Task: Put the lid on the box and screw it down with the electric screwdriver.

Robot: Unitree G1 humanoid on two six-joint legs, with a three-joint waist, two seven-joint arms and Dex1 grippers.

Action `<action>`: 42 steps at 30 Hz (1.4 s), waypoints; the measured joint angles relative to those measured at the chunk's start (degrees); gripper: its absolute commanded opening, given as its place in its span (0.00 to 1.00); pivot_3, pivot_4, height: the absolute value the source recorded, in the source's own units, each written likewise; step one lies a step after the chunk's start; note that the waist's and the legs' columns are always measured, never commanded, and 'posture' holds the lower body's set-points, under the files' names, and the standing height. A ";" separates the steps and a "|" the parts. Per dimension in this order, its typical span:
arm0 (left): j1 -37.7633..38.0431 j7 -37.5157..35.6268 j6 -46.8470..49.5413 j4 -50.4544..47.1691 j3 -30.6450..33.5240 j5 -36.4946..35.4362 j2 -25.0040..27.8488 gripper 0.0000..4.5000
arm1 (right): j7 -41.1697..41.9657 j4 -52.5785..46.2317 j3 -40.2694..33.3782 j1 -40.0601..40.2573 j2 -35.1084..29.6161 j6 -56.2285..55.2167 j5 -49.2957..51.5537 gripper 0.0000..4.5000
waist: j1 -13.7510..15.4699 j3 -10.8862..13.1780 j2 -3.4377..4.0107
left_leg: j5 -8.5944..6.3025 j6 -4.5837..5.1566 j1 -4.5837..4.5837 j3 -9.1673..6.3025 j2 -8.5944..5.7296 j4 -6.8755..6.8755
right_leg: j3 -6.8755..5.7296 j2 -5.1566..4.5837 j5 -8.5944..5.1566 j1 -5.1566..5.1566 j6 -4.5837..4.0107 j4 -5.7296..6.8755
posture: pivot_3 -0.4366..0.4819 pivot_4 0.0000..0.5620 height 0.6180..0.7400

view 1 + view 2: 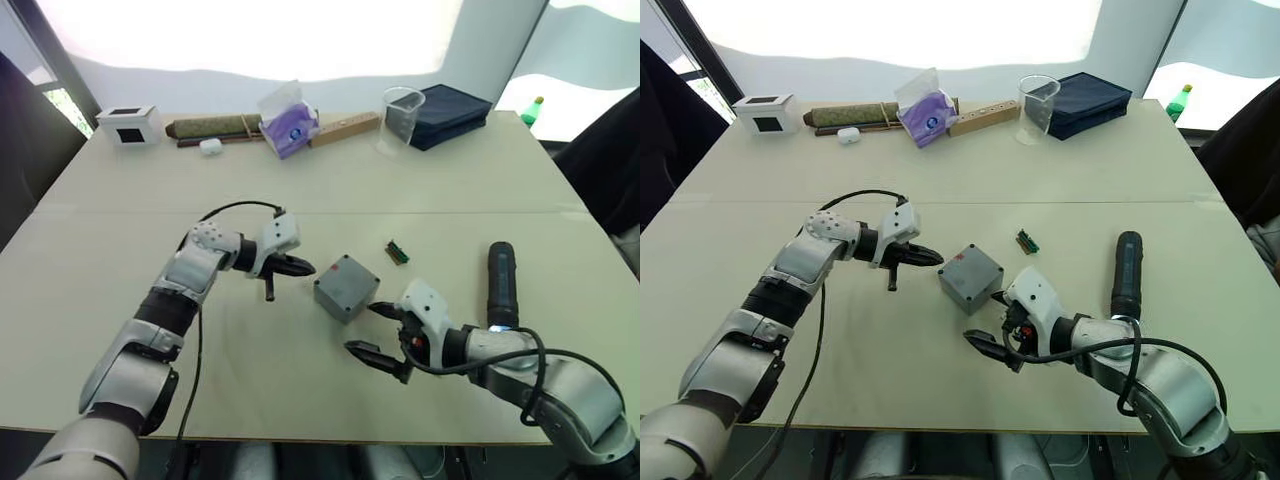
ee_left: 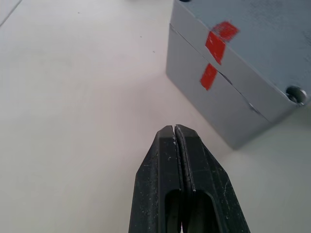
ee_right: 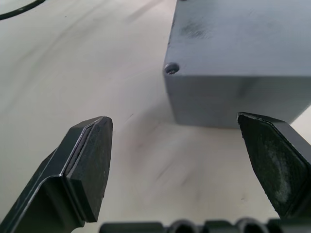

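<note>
Pale table (image 1: 300, 200) holds the box (image 1: 346, 287) mid-frame, the lid (image 2: 272, 43) on top. Left gripper (image 1: 300, 267) is pinched together; right gripper (image 1: 372, 330) is spread wide.

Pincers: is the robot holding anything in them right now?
No, nothing is held. The left pincer is shut on nothing beside the box. The right pincer is open in front of it. The electric screwdriver lies on the table.
</note>
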 measured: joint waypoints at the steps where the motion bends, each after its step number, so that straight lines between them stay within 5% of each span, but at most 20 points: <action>1: 0.70 -0.54 0.77 -0.72 0.07 -0.06 0.75 0.00 | 0.30 0.22 -0.62 -0.09 -0.41 -0.26 -0.33 0.98 | -0.03 0.00 0.00 | 0.00 0.00 0.00 0.00 0.01 -0.01 | 0.00 0.00 0.00 -0.01 0.00 0.00 | 0.48 0.27 1.00; 6: 6.65 -3.47 6.05 -9.20 0.08 -1.43 3.89 0.00 | 3.41 7.71 -0.88 -4.12 -2.02 -4.09 -4.87 0.98 | -0.03 0.00 0.00 | 0.00 0.00 0.06 0.01 0.01 0.01 | 0.01 0.00 0.00 0.04 0.00 0.04 | 0.48 0.27 1.00; 14: 8.84 -2.03 9.74 -15.42 -0.38 -2.52 1.81 0.00 | 10.38 16.71 4.22 -9.71 -1.97 -9.89 -10.96 0.98 | 0.24 0.01 -0.01 | 0.00 0.00 0.07 0.01 0.01 0.02 | 0.01 -0.01 0.00 0.04 0.00 0.05 | 0.48 0.27 1.00; 19: 8.87 1.55 9.08 -15.11 -0.36 -2.46 -1.67 0.00 | 14.03 16.95 6.30 -9.74 -1.84 -10.44 -11.72 0.98 | 0.20 0.01 -0.02 | 0.00 0.00 0.07 0.00 0.01 0.02 | 0.01 -0.01 0.00 0.04 0.00 0.07 | 0.48 0.27 1.00; 42: 6.51 2.10 3.45 -8.68 -0.32 -1.95 -2.09 0.00 | 14.29 10.64 3.36 -4.80 -0.84 -6.55 -10.39 0.98 | 0.08 0.01 -0.02 | 0.00 0.00 0.10 0.00 0.00 0.03 | 0.01 -0.01 0.00 0.07 0.00 0.10 | 0.48 0.27 1.00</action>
